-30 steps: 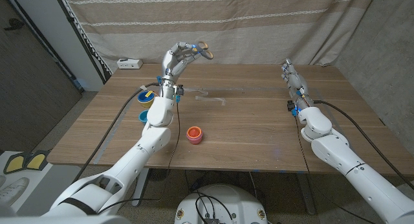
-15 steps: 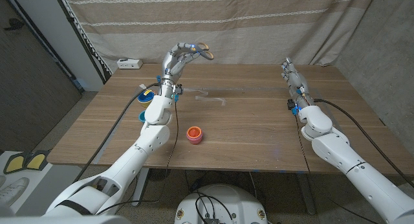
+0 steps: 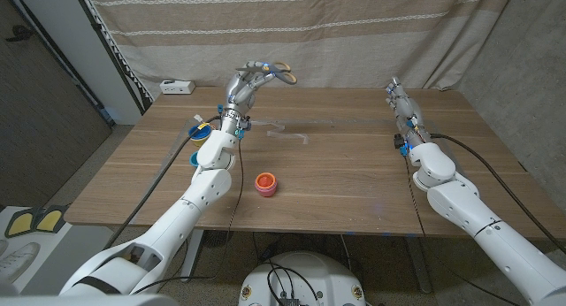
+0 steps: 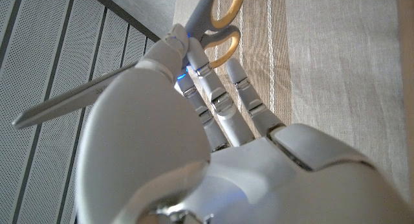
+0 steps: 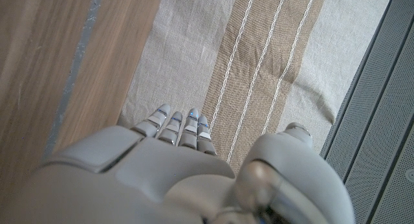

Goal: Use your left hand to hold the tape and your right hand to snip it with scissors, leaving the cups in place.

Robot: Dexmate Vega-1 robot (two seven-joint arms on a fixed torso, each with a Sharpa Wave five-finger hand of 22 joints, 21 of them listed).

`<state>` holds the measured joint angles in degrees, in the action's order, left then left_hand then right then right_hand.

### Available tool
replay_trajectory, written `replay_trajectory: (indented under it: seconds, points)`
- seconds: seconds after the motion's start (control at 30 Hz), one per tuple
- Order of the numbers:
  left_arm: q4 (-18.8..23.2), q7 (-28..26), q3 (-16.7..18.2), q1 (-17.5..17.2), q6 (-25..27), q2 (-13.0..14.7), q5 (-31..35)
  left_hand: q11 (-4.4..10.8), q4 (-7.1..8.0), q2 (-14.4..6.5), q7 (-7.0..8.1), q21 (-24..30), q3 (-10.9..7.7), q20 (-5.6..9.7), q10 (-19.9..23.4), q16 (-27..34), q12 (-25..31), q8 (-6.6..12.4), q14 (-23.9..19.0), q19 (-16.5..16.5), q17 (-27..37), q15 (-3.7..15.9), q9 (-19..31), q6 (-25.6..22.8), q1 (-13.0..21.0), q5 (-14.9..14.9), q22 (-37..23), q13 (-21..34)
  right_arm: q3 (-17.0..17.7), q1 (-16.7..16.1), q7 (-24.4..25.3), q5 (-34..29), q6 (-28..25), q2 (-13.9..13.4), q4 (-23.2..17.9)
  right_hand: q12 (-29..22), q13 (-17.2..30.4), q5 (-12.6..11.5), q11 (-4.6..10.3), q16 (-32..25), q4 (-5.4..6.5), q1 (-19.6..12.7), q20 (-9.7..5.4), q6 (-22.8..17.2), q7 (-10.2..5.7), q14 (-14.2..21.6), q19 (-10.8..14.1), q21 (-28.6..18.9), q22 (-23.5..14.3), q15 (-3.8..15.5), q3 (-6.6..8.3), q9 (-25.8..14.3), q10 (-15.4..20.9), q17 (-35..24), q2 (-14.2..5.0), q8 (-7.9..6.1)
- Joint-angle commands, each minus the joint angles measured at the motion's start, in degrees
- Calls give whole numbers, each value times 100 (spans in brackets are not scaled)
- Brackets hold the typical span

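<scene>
1. Left hand [image 3: 246, 80] is raised over the table's far side, pinching grey scissors with yellow-lined loops [image 3: 281, 72].
2. Right hand [image 3: 399, 101] holds nothing, fingers straight and close together, stretched out well above the wooden table [image 3: 354, 173].
3. Clear tape strip [image 3: 287, 132] lies mid-table; small red cup [image 3: 265, 183] sits nearer.

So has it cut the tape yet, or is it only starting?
Only starting, it seems. The left hand holds the scissors up in the air, though the right hand, stretched out with nothing in it, should do the snipping. A clear strip, probably the tape, lies on the table, apparently uncut. The red cup stands undisturbed.
</scene>
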<state>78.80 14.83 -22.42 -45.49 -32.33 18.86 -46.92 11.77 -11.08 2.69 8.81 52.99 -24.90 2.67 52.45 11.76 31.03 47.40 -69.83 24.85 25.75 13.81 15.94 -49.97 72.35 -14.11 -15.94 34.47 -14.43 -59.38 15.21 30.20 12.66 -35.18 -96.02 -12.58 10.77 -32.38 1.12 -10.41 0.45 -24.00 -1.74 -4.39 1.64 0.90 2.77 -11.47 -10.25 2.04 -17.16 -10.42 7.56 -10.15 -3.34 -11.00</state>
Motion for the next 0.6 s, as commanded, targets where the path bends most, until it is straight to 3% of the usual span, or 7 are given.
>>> replay_trajectory:
  seconds: [0.03, 0.6]
  points:
    - [112, 506, 96, -37, 533, -12, -592, -58, 305, -28, -36, 42, -361, 800, 418, 6, 8, 3, -20, 12, 3, 9, 13, 1, -8, 3, 0, 84, 5, -14, -10, 10, -22, -10, -7, -9, 16, 16, -3, -11, -26, -25, -28, 10, 11, 13, 34, 12, -9, 229, -23, -18, -29, -11, -44, -10]
    - [162, 942, 275, -34, 1105, -115, -1193, -50, 317, -37, -55, 93, -364, 790, 407, 2, -8, -3, -25, 36, -15, 9, 8, 4, -21, 4, 45, 99, 9, -50, 0, 0, -28, -25, -34, -4, 16, 18, -1, -8, -29, -28, -29, 31, 12, 5, 33, 13, -9, 221, -21, -18, -42, -11, -49, -3]
